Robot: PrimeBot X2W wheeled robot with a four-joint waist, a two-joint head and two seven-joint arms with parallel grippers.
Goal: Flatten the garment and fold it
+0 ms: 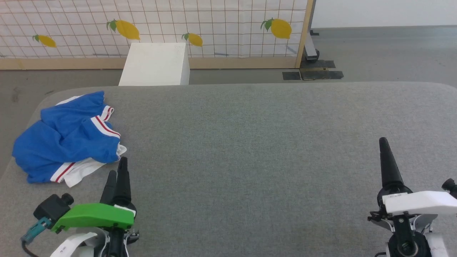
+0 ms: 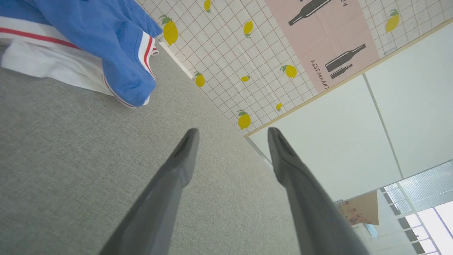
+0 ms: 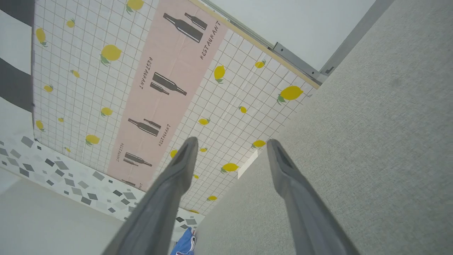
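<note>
The garment (image 1: 68,137) is found crumpled at the left edge of the grey tabletop (image 1: 250,142), just ahead and left of the left pincer (image 1: 117,166), which is spread apart. The right pincer (image 3: 230,141), likewise spread and empty, is positioned well apart from it.

In the head view my left gripper (image 1: 117,166) sits lower left, my right gripper (image 1: 384,142) lower right; the 2 point up-frame, jaws wide apart.
</note>
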